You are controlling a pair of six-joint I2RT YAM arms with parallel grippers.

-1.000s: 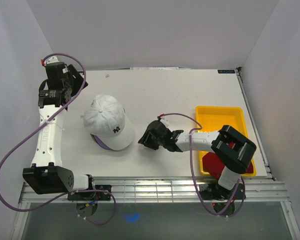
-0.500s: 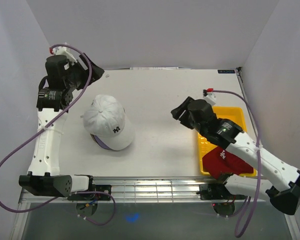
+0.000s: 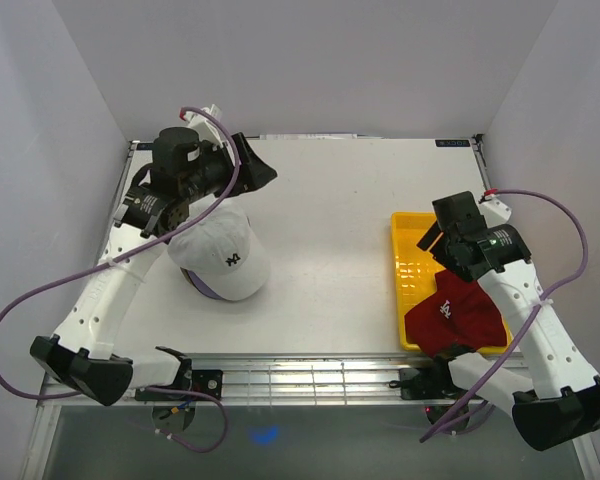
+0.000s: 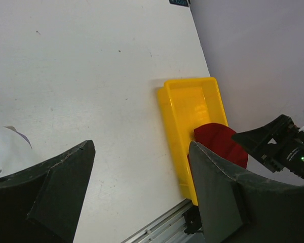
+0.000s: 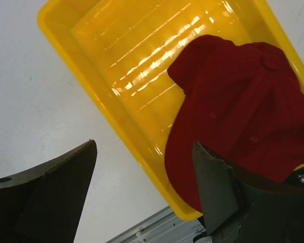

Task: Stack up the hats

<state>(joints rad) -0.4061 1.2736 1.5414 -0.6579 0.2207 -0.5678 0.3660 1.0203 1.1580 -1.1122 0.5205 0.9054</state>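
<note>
A white hat [image 3: 223,258] with a dark logo tops a pile at the table's left; a lavender brim edge [image 3: 204,291] shows beneath it. A dark red hat [image 3: 455,315] lies in the near end of the yellow tray [image 3: 416,268] and spills over its front rim; it also shows in the right wrist view [image 5: 238,111]. My left gripper [image 3: 255,168] hovers open just behind the white hat, holding nothing [image 4: 141,147]. My right gripper [image 3: 430,236] hangs open over the tray's left wall [image 5: 144,147], with the red hat beside its right finger and apart from it.
The yellow tray [image 5: 116,50] has a ribbed, bare far half. A metal rail [image 3: 310,370] runs along the near table edge. White walls close in the table at the back and sides. Purple cables loop off both arms.
The left arm swung from the far left corner to above and behind the white hat. The right arm pulled back from the table's middle to over the tray, and its jaws widened.
</note>
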